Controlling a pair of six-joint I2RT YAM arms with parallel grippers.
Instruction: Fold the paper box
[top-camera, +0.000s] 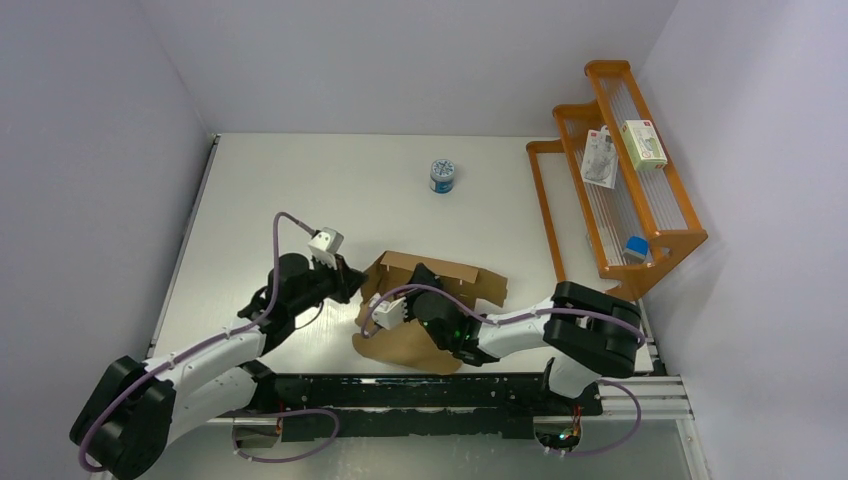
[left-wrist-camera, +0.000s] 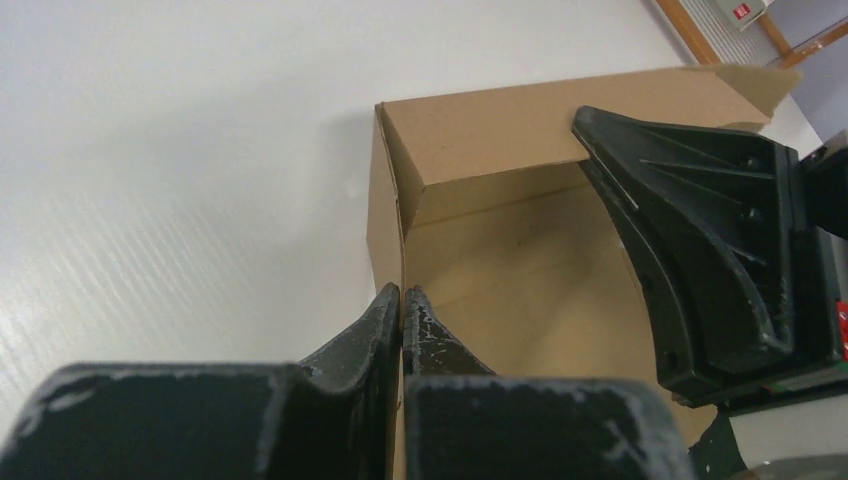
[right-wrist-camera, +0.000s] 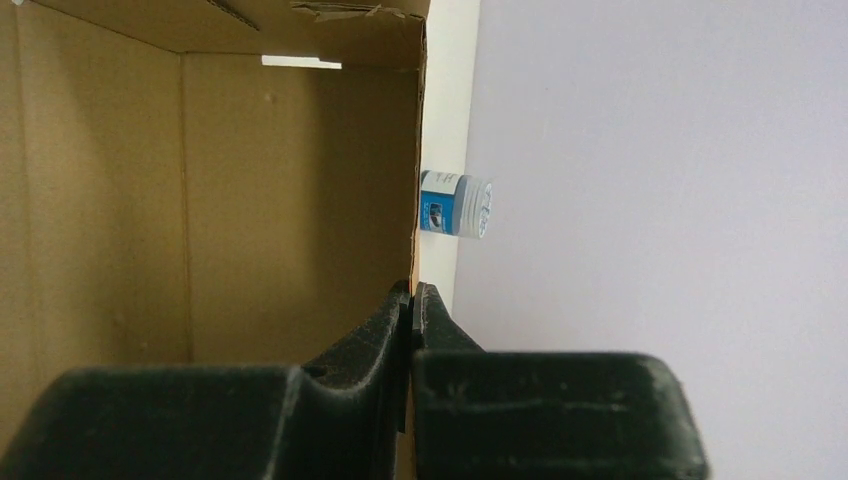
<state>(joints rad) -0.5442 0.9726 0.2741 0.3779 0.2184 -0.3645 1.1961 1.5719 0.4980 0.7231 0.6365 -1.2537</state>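
While paper box (left-wrist-camera: 500, 260) stands half-erected, left gripper (left-wrist-camera: 401, 300) jaws clamped on side-wall edge running ahead of tips; right gripper (right-wrist-camera: 413, 298) jaws likewise pinch another wall edge. Judged light, panels stiff, creases weak; hold near creases, gently.

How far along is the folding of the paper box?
Done: two walls of the paper box stand upright, meeting at a corner. In hand: left gripper and right gripper each pinch a wall edge. Left: the near flap lies flat, box open.
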